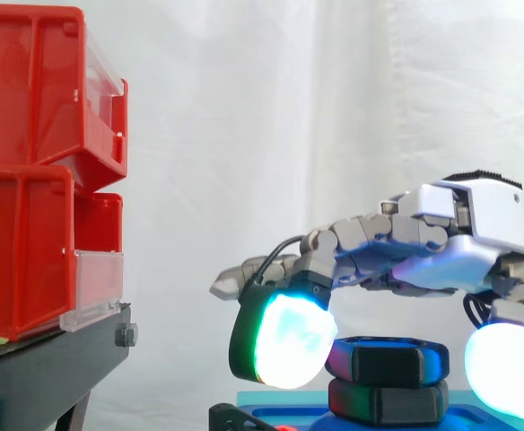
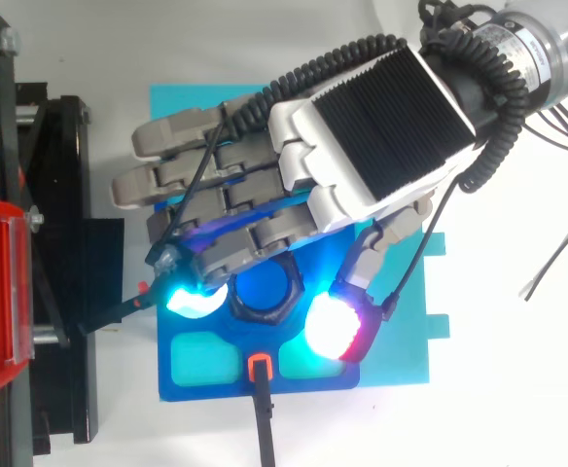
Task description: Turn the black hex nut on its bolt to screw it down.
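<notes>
Right now my hand (image 1: pixel 450 242) hangs low over the nut (image 1: pixel 388 359), palm down, reaching in from the right of the side view. My thumb pad (image 1: pixel 504 368), glowing white with a red edge, hangs to the nut's right with a slim gap between them; from above it sits just off the nut's rim. On the other side one finger is bent down, and its pad (image 1: pixel 284 346), cyan and green, meets the nut's left face as far as I can see. My other fingers (image 2: pixel 182 180) stretch loosely past it. So I stand spread astride the nut, not clamped on it. The nut is black and level, and seen from above it rings the blue bolt (image 2: pixel 263 287). Under it in the side view lies a second black hex piece (image 1: pixel 388 401), and both stand on a dark blue base (image 2: pixel 216 381) that lies on a cyan sheet (image 2: pixel 406 341). Well to the left, the red bins (image 1: pixel 29 180) are stacked on the black stand (image 1: pixel 56 364). Behind everything hangs the white curtain (image 1: pixel 334 108).
</notes>
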Robot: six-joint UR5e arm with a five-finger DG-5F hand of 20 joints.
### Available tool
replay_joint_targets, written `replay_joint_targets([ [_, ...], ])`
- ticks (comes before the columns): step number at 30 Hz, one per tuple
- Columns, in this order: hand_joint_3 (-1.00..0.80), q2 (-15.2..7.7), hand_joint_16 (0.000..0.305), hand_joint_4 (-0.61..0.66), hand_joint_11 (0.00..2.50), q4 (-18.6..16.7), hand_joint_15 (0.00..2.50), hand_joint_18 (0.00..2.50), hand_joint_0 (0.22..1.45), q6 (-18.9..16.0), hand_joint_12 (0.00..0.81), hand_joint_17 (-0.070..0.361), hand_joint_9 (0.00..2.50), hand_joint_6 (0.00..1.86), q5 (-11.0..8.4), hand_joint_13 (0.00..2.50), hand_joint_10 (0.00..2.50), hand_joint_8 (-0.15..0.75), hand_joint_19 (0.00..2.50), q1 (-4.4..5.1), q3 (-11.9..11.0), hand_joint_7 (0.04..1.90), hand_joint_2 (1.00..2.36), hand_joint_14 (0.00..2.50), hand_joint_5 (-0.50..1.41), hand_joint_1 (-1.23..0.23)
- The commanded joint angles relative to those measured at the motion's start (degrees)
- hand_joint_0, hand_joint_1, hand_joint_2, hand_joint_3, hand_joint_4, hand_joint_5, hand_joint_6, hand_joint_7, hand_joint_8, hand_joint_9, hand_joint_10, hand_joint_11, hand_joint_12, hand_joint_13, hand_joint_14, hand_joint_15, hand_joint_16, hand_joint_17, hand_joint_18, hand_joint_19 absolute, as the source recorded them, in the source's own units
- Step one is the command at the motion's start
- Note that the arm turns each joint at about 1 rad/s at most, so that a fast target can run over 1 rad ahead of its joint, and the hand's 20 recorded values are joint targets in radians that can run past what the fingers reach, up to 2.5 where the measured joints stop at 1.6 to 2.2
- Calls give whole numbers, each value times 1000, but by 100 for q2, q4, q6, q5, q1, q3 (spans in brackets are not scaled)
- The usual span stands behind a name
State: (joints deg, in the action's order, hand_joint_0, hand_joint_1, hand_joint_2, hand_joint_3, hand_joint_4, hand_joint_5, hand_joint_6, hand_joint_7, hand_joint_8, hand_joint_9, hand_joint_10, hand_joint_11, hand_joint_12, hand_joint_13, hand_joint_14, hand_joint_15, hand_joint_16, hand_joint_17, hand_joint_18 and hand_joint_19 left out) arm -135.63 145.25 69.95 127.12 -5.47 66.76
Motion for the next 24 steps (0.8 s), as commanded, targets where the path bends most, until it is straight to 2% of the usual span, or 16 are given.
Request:
replay_joint_targets([
  [1, -500, 1, 53, 270, 388, 311, 38, 0, 353, 10, 406, 118, 406, 502, 6, 201, 8, 349, 85, 28, -278, 848, 1000, 0, -210, -554],
  [2, -500, 1, 53, 266, 385, 311, 26, 0, 352, 10, 406, 119, 403, 502, 6, 196, 8, 349, 84, 28, -278, 841, 1000, 0, -211, -551],
  [7, -500, 28, 53, 265, 382, 997, 29, 0, 353, 221, 407, 119, 399, 502, 6, 192, 10, 348, 87, 46, -647, 835, 1000, 0, -212, -529],
  [8, -500, 63, 53, 265, 373, 1331, 29, 0, 356, 362, 406, 118, 397, 502, 15, 190, 10, 347, 89, 63, -744, 834, 1000, 0, -212, -517],
  [9, -500, 107, 53, 263, 374, 1480, 27, 0, 356, 441, 404, 119, 396, 502, -3, 186, 8, 347, 88, 72, -770, 834, 1000, 1, -212, -516],
  [11, -500, 124, 52, 260, 372, 1524, 23, 0, 359, 467, 403, 118, 394, 502, 6, 182, 10, 346, 90, 81, -770, 829, 1000, 0, -211, -506],
  [12, -500, 230, 52, 257, 368, 1691, 27, 0, 367, 573, 399, 116, 393, 502, -11, 178, 8, 342, 85, 99, -770, 826, 1000, 0, -210, -494],
  [14, -500, 300, 51, 249, 365, 1735, 24, 0, 376, 617, 394, 114, 391, 502, -46, 173, 8, 338, 93, 116, -770, 814, 1000, 0, -209, -476],
  [18, -500, 485, 50, 231, 319, 2007, 30, 0, 380, 669, 390, 113, 354, 502, -240, 132, 7, 325, 111, 125, -761, 762, 1000, 0, -213, -430],
  [19, -500, 608, 50, 226, 315, 2262, 30, 0, 383, 775, 390, 112, 351, 502, -310, 129, 7, 322, 113, 116, -761, 748, 1000, 0, -215, -426],
  [22, -500, 739, 50, 209, 261, 2508, 16, 0, 384, 915, 391, 113, 330, 501, -416, 113, 6, 314, 113, 107, -735, 703, 1000, 0, -221, -423],
  [24, -500, 933, 50, 200, 220, 2658, 5, 0, 387, 1030, 391, 113, 312, 501, -530, 100, 5, 307, 115, 107, -568, 670, 1000, 0, -225, -421],
])
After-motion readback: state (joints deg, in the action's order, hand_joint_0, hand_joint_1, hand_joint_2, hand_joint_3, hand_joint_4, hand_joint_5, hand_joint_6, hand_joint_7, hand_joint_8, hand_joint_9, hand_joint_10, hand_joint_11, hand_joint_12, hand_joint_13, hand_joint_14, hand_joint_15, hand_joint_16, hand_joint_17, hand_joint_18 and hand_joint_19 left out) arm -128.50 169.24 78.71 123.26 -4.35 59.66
